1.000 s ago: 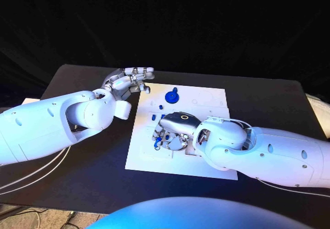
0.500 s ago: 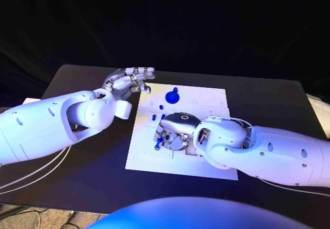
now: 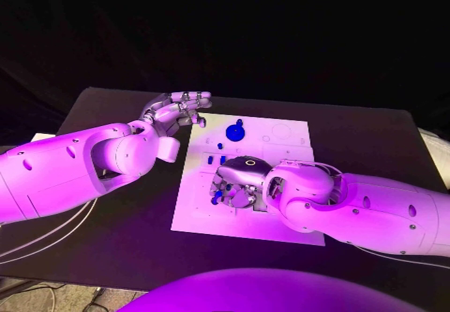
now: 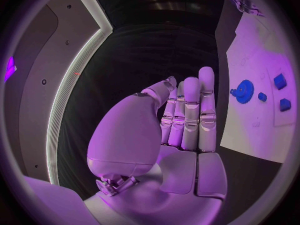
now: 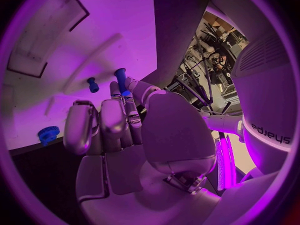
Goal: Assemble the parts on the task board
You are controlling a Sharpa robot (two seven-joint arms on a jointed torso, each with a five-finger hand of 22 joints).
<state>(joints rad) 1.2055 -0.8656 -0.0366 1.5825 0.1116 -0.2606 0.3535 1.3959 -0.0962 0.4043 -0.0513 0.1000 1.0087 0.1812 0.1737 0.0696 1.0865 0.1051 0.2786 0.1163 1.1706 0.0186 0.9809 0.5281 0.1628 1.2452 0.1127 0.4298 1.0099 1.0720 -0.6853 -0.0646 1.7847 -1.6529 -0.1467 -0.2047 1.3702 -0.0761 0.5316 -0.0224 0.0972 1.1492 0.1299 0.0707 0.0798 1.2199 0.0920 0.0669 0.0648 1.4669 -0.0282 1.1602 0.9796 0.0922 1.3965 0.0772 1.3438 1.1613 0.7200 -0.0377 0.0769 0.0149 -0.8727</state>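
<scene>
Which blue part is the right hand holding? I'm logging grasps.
The upright blue peg, pinched at the right hand's fingertips. The shorter peg stands free on the task board; the gear lies apart.

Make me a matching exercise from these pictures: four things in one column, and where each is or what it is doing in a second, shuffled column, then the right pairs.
Things
1. left hand
2. right hand
3. gear
4. task board

Places or states
A. lies on the far part of the board, untouched
B. holds a blue peg at its fingertips over the board
C. holds nothing, fingers straight, beside the board's far left corner
D. lies in the middle of the table

Pairs: 1-C, 2-B, 3-A, 4-D
</scene>
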